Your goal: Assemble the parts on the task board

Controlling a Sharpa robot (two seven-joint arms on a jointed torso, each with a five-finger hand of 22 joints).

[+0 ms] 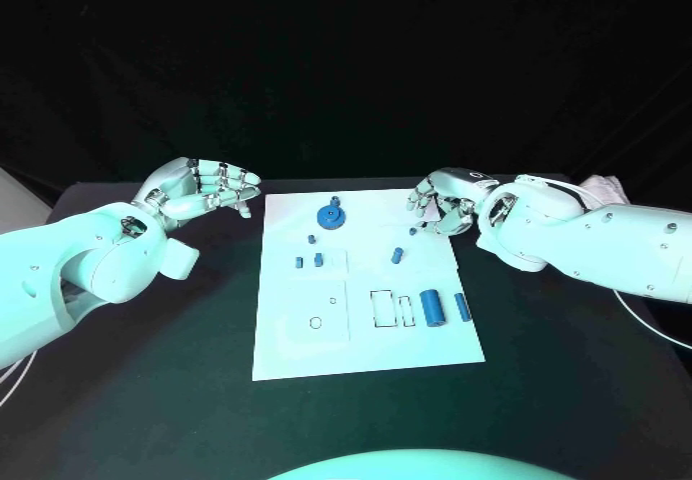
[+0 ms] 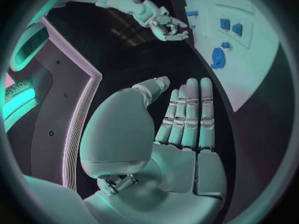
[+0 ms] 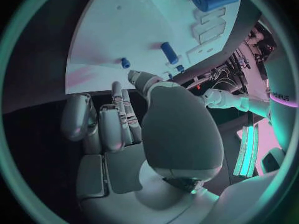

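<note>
The white task board (image 1: 361,300) lies in the middle of the black table. On its far part sits a round blue part (image 1: 332,215), with small blue pegs (image 1: 313,240) nearer me. Two blue cylinders (image 1: 430,306) lie at the near right by outlined slots. My left hand (image 1: 202,190) hovers off the board's far left corner, palm bare and fingers straight in the left wrist view (image 2: 187,124). My right hand (image 1: 444,200) hangs over the far right corner, fingers loosely bent and holding nothing (image 3: 118,119). A small blue peg (image 1: 413,231) stands just beside its fingertips.
A pale crumpled thing (image 1: 603,186) lies at the table's far right behind my right arm. Bare black table (image 1: 173,380) stretches left, right and in front of the board. The left wrist view also shows the right hand (image 2: 163,25) and the round part (image 2: 218,58).
</note>
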